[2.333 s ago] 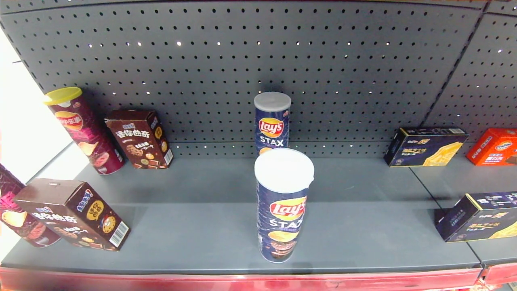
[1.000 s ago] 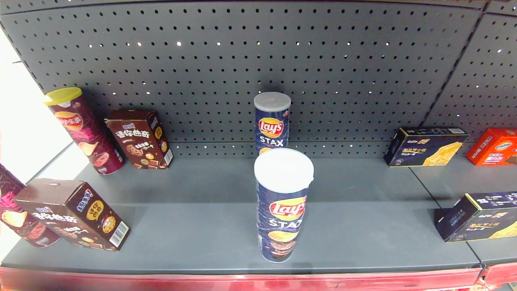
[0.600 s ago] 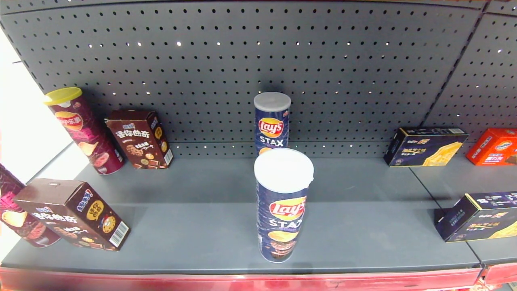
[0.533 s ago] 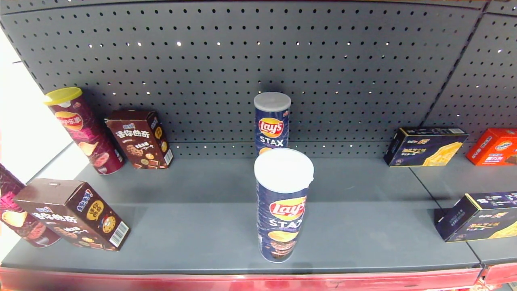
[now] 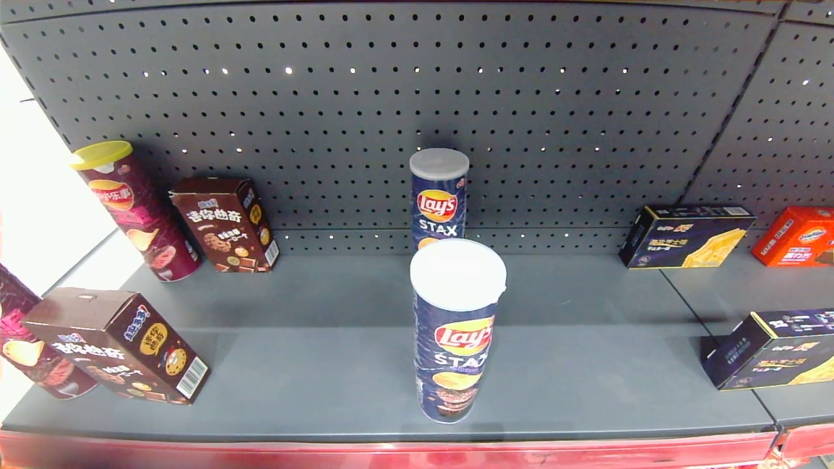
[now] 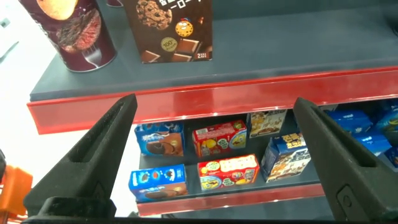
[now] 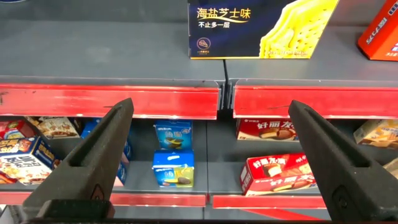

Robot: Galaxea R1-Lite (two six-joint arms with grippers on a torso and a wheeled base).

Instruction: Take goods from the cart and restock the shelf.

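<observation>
The grey shelf (image 5: 313,365) has a pegboard (image 5: 326,98) behind it and a red edge (image 5: 391,453) in front. In the middle the front blue can (image 5: 456,332) stands upright near the edge. The rear blue can (image 5: 438,195) stands straight behind it, against the pegboard. At the left rear, the rear maroon can (image 5: 137,208), with a yellow lid, stands just beside the rear brown box (image 5: 228,225). Nearer the edge, the front brown box (image 5: 117,345) stands beside the front maroon can (image 5: 26,352), which the picture's border cuts off. On the right, the rear navy box (image 5: 687,236) and an orange box (image 5: 798,234) sit by the pegboard, and the front navy box (image 5: 769,348) sits near the edge.

The left gripper (image 6: 214,102) hangs low before the shelf's left end, below the front maroon can and front brown box. Its jaws are wide apart and hold nothing. Between its fingers, small boxes (image 6: 217,155) show on the lower shelf (image 6: 186,199). The right gripper (image 7: 211,104) hangs low before the front navy box, its jaws also wide apart and empty
</observation>
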